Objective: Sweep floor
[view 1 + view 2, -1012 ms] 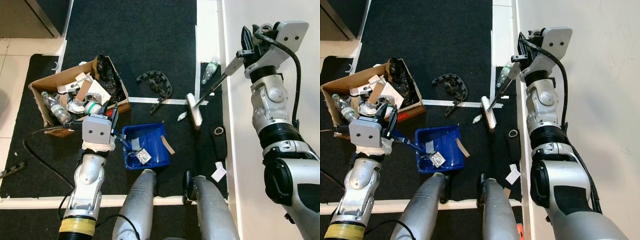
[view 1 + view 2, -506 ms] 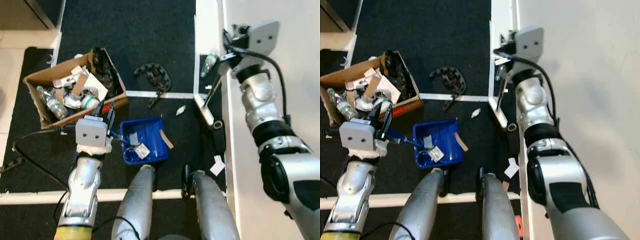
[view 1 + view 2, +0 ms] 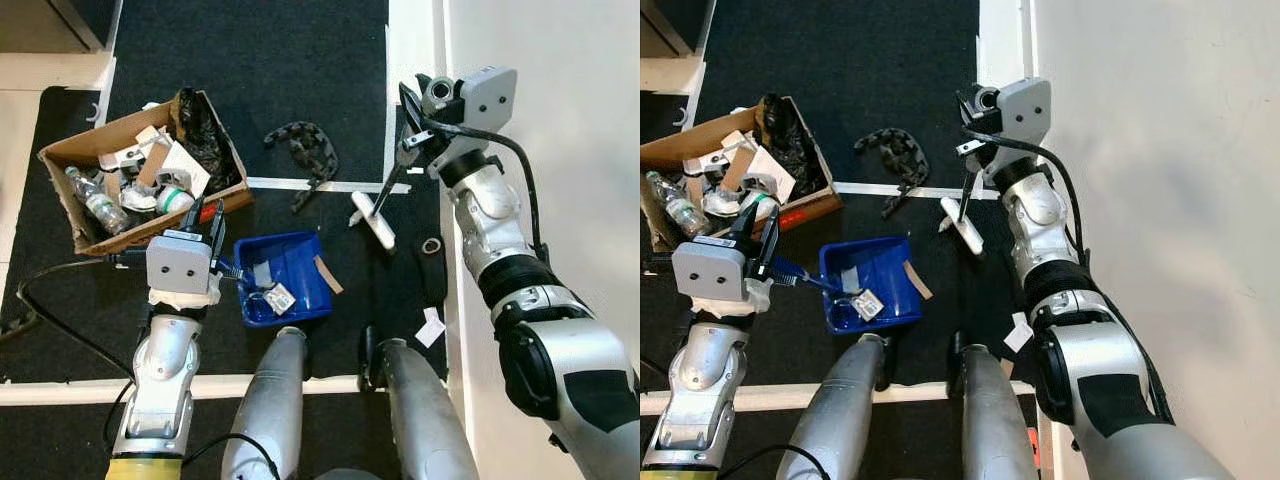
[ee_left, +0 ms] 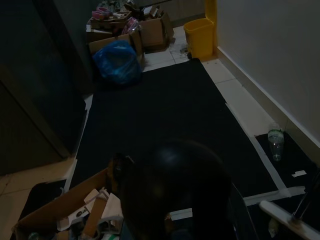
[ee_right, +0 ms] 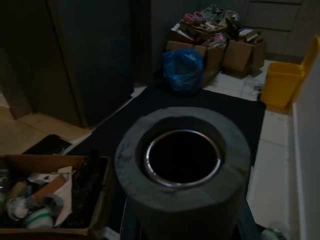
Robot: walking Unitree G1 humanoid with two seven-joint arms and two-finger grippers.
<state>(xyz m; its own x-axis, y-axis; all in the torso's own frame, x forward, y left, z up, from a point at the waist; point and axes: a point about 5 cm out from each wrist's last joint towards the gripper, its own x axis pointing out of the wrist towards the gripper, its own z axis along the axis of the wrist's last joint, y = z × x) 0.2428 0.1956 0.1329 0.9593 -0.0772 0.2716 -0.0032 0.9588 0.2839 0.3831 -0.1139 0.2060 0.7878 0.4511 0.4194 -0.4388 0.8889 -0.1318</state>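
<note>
Since half a second ago, the broom head has swung left off the carpet's right edge onto the black carpet, and the white scrap that lay clear of it now touches its upper end.

Left eye view: the right gripper is clamped around the thin broom handle, which slants down to the white head. The left gripper is closed on the handle of one blue dustpan, which rests on the carpet just in front of the robot's two silver legs. The pan holds about three scraps: a grey piece, a crumpled wrapper and a brown strip at its right rim. One cardboard box full of rubbish, including at least one plastic bottle and a black bag, sits to the left. One black chain-like coil lies beyond the pan. A small roll of tape and one white paper scrap lie by the right wall.

Right eye view: the same scene, with the broom head between the coil and the wall.

Left wrist view: dark; one blue bag, one yellow bin, one clear bottle.

Right wrist view: the hollow end of the grey foam grip on the broom handle.
</note>
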